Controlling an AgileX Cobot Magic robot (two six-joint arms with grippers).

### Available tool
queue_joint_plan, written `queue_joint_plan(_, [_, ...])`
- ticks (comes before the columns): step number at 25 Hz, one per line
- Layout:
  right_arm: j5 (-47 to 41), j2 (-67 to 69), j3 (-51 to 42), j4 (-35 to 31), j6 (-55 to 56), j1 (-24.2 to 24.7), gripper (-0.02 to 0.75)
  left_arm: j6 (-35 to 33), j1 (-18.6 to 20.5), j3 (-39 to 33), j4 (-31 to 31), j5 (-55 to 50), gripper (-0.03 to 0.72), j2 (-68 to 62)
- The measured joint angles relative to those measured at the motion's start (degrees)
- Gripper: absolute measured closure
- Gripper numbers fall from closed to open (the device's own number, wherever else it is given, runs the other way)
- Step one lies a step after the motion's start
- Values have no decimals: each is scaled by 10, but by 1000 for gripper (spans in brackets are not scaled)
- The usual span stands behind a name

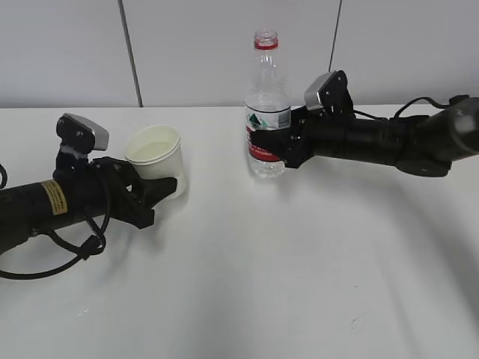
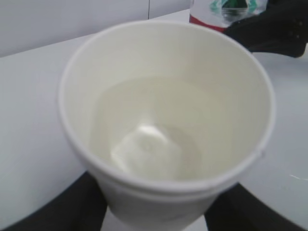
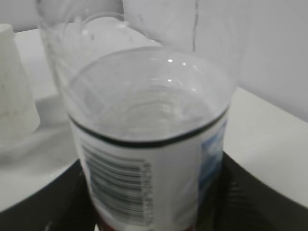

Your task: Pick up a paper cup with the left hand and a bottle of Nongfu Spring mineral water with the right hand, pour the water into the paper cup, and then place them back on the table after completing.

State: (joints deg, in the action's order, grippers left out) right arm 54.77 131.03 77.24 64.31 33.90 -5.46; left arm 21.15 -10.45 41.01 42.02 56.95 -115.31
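Here the paper cup (image 1: 156, 159), white and tilted just above the table (image 1: 262, 284), is left of centre, pinched at its base by the left hand (image 1: 153, 193). The left wrist view alone shows water (image 2: 159, 139) inside it. At upper centre the clear bottle (image 1: 266, 105), uncapped with a red neck ring, stands upright in the right hand (image 1: 271, 149), whose fingers clasp its label; the right wrist view reveals a barcode (image 3: 118, 185).

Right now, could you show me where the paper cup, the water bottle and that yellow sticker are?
paper cup (image 1: 159, 158): exterior view, on its outer wall below the rim.
water bottle (image 1: 266, 118): exterior view, on its label band.
yellow sticker (image 1: 54, 197): exterior view, on the left arm's forearm.
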Motion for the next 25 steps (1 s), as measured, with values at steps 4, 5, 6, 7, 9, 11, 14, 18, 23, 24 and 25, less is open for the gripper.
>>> queue_joint_plan(4, [31,0,-47,-19,-15,1,299,-12,0,0,2,14,320,-7])
queue_joint_plan(5, [36,0,-56,-25,-21,1,299,-13,0,0,2,17,320,-11])
queue_joint_plan(6, [42,0,-64,-37,-28,1,299,-14,0,0,2,20,320,-15])
queue_joint_plan(7, [44,0,-72,-47,-35,1,299,-15,0,0,2,22,320,-19])
queue_joint_plan(9, [49,0,-84,-61,-47,1,299,-15,0,0,3,31,320,-29])
queue_joint_plan(11, [62,0,-97,-68,-57,3,299,-15,0,0,10,50,320,-42])
queue_joint_plan(14, [74,0,-109,-84,-65,9,299,-15,0,0,26,65,320,-58])
queue_joint_plan(18, [79,0,-113,-94,-78,9,299,-16,1,0,64,69,321,-60])
queue_joint_plan(23, [83,0,-113,-79,-85,9,299,-18,2,0,127,72,321,-60])
queue_joint_plan(24, [83,0,-113,-76,-86,9,299,-18,2,0,133,72,321,-60])
queue_joint_plan(25, [83,0,-113,-74,-89,9,299,-18,2,0,135,73,321,-60])
